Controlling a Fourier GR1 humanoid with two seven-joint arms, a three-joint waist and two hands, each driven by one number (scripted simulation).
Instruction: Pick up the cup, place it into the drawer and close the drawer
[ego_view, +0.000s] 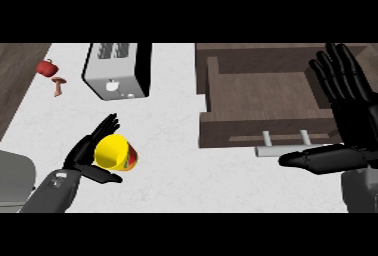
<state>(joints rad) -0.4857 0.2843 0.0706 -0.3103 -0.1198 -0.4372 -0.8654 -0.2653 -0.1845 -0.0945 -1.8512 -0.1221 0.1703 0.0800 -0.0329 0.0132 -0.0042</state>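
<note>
A yellow cup (113, 152) with a red band is cradled tilted in my left hand above the white counter at the lower left, its mouth turned up toward me. My left hand (87, 150) is against the cup's left side, fingers straight, thumb stretched out below the cup, not curled round it. The wooden drawer (258, 95) stands pulled open at the upper right, and its silver handle (284, 147) faces me. My right hand (347, 117) is open at the drawer's right edge, fingers pointing up and thumb reaching left beside the handle.
A silver toaster (118, 70) stands at the back, left of the drawer. A red pepper (48, 66) and a brown mushroom (57, 86) lie at the far left. A grey object (15, 175) sits at the lower left corner.
</note>
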